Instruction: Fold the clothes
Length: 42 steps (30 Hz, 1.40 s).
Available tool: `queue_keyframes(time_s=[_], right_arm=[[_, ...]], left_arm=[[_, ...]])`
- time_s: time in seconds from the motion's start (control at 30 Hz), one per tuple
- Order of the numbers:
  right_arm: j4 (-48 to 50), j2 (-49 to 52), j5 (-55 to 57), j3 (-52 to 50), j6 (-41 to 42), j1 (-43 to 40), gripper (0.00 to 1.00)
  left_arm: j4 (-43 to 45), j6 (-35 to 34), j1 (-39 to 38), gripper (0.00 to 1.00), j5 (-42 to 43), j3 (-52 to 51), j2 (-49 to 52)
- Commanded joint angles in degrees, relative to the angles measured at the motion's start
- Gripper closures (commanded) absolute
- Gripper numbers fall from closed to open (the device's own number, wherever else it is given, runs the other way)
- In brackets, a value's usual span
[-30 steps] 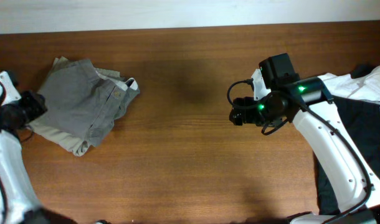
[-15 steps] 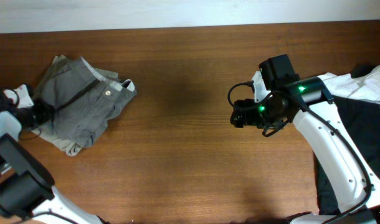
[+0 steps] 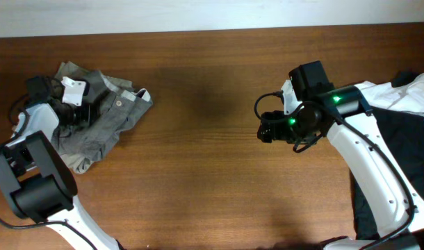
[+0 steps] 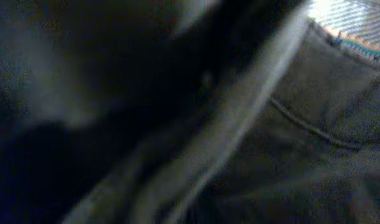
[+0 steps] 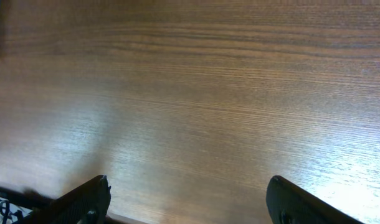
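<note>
A folded pair of grey shorts [image 3: 104,121] lies at the table's far left, over a beige layer [image 3: 76,163]. My left gripper [image 3: 80,107] rests on top of the shorts. The left wrist view shows only dark, blurred grey fabric [image 4: 314,124] pressed close, with the fingers hidden, so I cannot tell whether they hold it. My right gripper [image 3: 265,129] hovers over bare wood at centre right. Its fingers [image 5: 187,199] are wide apart and empty.
A pile of white [image 3: 400,97] and black [image 3: 400,153] clothes lies at the table's right edge, beside the right arm. The brown wooden table [image 3: 198,160] spans the view, with a white wall along the back edge.
My left arm swung from the left edge of the shorts down onto them. The shorts shifted slightly left and rumpled. The right arm stayed still.
</note>
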Motion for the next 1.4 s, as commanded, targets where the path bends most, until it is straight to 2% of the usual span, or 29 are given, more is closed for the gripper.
queue_keyframes(time_s=[0.0,0.1,0.17,0.3,0.33,0.37,0.4,0.43,0.47,0.53,0.6,0.63,0.7,0.77,0.8,0.9,0.93,0.97,1.0,1.1,1.27,1.37], right_arm=[[0.15,0.00,0.52,0.48,0.04,0.31,0.16],[-0.52,0.02,0.52,0.46,0.04,0.31,0.16],[-0.48,0.04,0.55,0.46,0.04,0.31,0.16],[-1.40,0.09,0.52,0.46,0.02,0.31,0.16],[-1.60,0.09,0.52,0.46,0.02,0.31,0.16],[-1.81,0.09,0.52,0.46,0.02,0.31,0.16],[-1.84,0.09,0.52,0.46,0.02,0.31,0.16],[-1.84,0.09,0.52,0.46,0.02,0.31,0.16],[-1.81,0.09,0.55,0.46,0.02,0.31,0.16],[-1.18,0.09,0.72,0.50,0.02,0.26,0.17],[1.38,-0.17,0.72,1.03,0.02,0.20,0.17],[2.36,-0.33,0.76,2.73,0.00,0.20,0.17],[2.10,-0.85,4.13,7.45,-0.04,0.15,0.17],[0.94,-2.45,9.11,13.22,-0.26,0.13,0.16],[0.31,-3.39,11.19,15.37,-0.24,0.13,0.16],[-0.92,-8.96,14.67,22.08,-0.22,0.15,0.16],[-0.83,-10.82,14.67,22.84,-0.20,0.15,0.16],[-0.66,-12.24,14.69,23.04,-0.20,0.15,0.12],[-0.55,-14.78,14.93,23.04,-0.20,0.15,0.02],[-0.96,-18.03,15.06,23.04,-0.17,0.15,0.01],[-1.29,-17.14,14.82,22.99,-0.17,0.28,0.02],[-1.40,-16.24,10.29,22.99,-0.15,0.26,0.01]], left_arm=[[9.79,-24.44,1.46,0.98,-11.85,-1.31,11.98],[18.82,-40.44,3.98,0.98,-9.77,-1.31,14.01],[19.65,-41.24,4.11,0.99,-7.74,-0.70,13.90],[15.82,-42.69,4.50,0.98,-6.88,-0.66,12.37],[15.78,-42.66,5.09,0.96,-5.92,-0.55,10.19],[15.80,-42.64,5.90,0.85,-5.57,-0.44,6.51],[15.76,-42.53,6.29,0.80,-5.55,-0.39,4.02],[15.72,-40.57,7.02,0.62,-5.53,-0.33,-1.68],[15.23,-37.66,7.56,0.37,-5.55,-0.28,-9.27],[13.35,-34.58,7.54,0.26,-3.91,-0.11,-18.10],[8.76,-27.89,7.52,0.22,5.46,0.68,-28.13],[3.45,-24.57,7.37,0.21,9.68,2.25,-33.79],[-7.63,-19.10,6.82,0.20,11.41,6.03,-39.65],[-21.57,-10.58,4.74,0.16,11.56,11.41,-44.28],[-26.62,-8.09,3.76,0.13,11.54,13.40,-45.27],[-46.31,-0.35,-1.29,0.13,11.30,19.82,-46.73],[-48.76,-0.17,-2.84,0.01,10.36,20.26,-46.77],[-49.94,-0.22,-4.28,0.01,9.27,20.28,-46.88],[-50.51,-0.44,-6.05,0.01,8.79,20.28,-46.86],[-50.53,-0.39,-8.55,0.01,8.74,20.28,-46.86],[-50.77,-0.39,-8.55,0.01,9.33,20.28,-46.86],[-50.77,-0.39,-8.55,0.01,9.33,20.28,-46.86]])
